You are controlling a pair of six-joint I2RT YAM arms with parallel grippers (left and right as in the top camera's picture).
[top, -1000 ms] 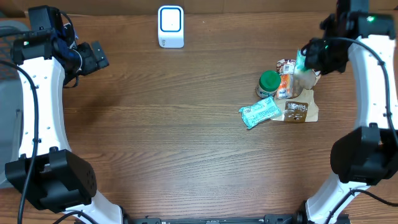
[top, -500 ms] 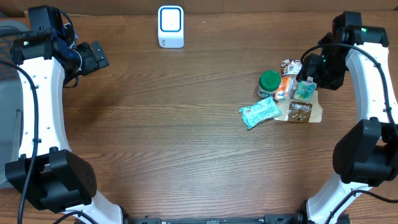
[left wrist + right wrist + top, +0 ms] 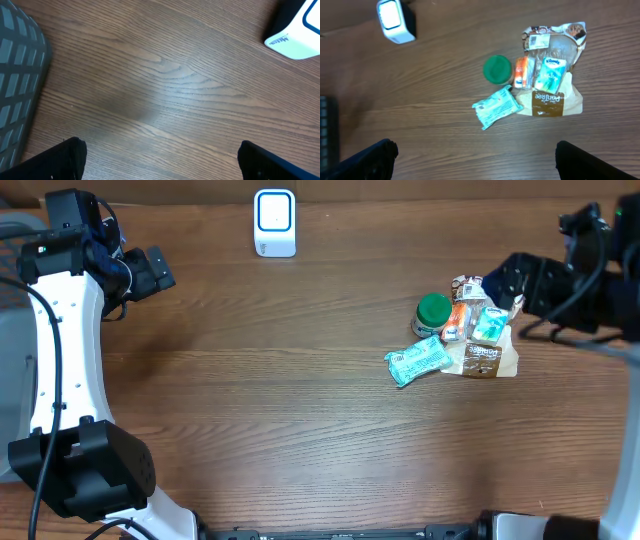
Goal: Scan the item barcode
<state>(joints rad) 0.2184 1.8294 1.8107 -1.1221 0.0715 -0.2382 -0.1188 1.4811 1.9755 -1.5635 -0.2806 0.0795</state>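
Observation:
A white barcode scanner stands at the back middle of the table; it also shows in the left wrist view and the right wrist view. The items lie in a pile at the right: a green-lidded jar, a teal packet, a small tissue pack lying on a brown packet, an orange item and a clear bag. My right gripper hovers open, high above the pile's right side, holding nothing. My left gripper is open at the far left, over bare wood.
A grey gridded bin sits at the table's left edge, beside the left gripper. The pile shows whole in the right wrist view, with the tissue pack on top. A dark object lies at that view's left edge.
The right gripper set the tissue pack down on the pile, opened, and pulled up and away to the right. The left arm has not moved.

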